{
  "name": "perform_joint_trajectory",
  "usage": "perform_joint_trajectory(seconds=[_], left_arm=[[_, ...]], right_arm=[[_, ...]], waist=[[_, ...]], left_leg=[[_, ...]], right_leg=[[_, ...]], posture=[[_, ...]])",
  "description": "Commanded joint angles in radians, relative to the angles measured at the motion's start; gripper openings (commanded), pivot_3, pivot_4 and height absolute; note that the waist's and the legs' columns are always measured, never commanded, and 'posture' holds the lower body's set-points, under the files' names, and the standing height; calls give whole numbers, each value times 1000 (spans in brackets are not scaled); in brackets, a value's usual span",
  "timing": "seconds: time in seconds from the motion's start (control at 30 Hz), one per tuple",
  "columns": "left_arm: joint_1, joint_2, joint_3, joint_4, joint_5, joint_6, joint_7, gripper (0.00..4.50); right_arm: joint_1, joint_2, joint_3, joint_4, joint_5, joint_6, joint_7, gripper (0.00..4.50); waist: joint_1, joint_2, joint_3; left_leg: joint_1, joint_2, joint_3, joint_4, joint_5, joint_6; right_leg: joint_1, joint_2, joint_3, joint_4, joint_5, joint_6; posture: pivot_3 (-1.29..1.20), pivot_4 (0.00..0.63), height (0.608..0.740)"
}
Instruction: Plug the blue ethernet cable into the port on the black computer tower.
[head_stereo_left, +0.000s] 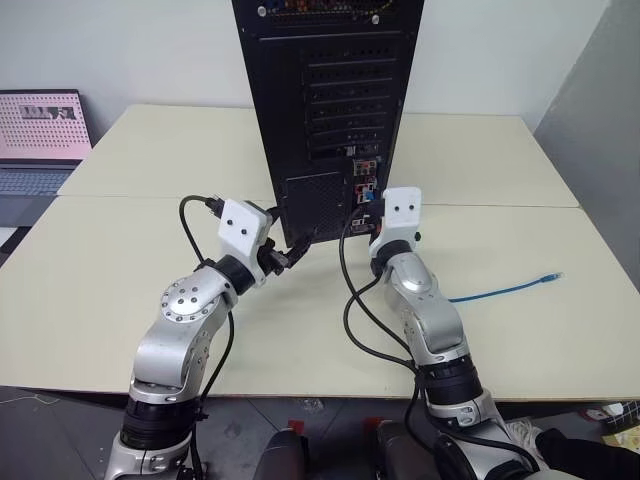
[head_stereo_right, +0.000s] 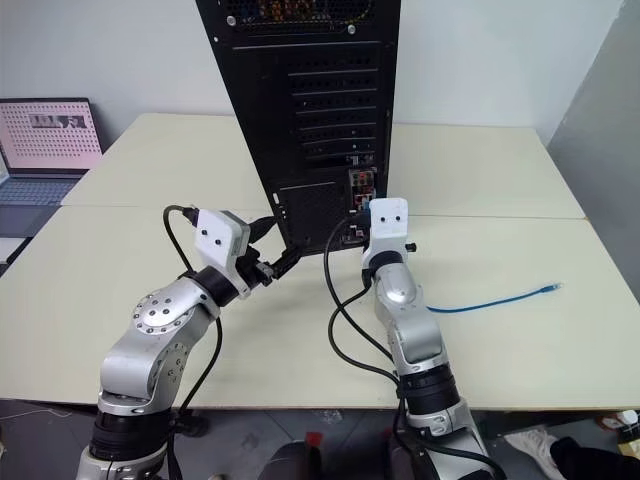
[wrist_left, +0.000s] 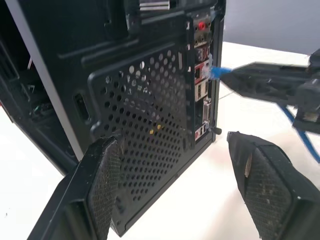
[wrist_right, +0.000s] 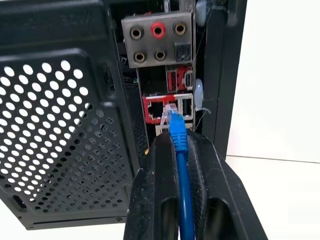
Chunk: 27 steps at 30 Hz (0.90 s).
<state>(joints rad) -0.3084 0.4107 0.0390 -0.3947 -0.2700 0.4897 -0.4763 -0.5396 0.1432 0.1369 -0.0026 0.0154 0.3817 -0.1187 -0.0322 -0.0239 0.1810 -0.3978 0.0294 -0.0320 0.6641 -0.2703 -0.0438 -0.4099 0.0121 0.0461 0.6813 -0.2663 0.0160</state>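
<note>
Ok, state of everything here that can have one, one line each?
blue ethernet cable: plug held at the port, not visibly seated; far end loose on the table.
port: unplugged.
black computer tower: upright, rear panel facing the robot.
right pincer: shut on the cable.
left pincer: open, holding nothing.
laptop: lid open, screen lit.

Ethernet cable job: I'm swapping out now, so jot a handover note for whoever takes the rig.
Right gripper: shut on the blue cable just behind its plug, tip at the port, not seated.
Left gripper: open, empty, by the tower at its vent grille.
The cable's other end lies on the table.
Done: cable picked up and brought to the port.
Left: push plug in, release.
</note>
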Motion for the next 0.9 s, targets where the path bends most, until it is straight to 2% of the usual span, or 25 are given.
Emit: perform_joint_trajectory(seconds=[0.03, 0.9], left_arm=[[-15, 24, 10, -12, -1, -40, -25, 3475], [-6, 49, 1, 26, 24, -108, -45, 3475]], right_arm=[[-54, 39, -6, -9, 3, -24, -6, 0], [-55, 33, 31, -20, -1, -34, 29, 0]], waist=[[0, 0, 0], [-1, 0, 0]], left_leg=[[0, 0, 0, 0, 0, 0], [0, 0, 0, 0, 0, 0]], right_leg=[[0, 0, 0, 0, 0, 0], [-1, 0, 1, 0, 0, 0]], posture=[[0, 150, 740], [0, 150, 740]])
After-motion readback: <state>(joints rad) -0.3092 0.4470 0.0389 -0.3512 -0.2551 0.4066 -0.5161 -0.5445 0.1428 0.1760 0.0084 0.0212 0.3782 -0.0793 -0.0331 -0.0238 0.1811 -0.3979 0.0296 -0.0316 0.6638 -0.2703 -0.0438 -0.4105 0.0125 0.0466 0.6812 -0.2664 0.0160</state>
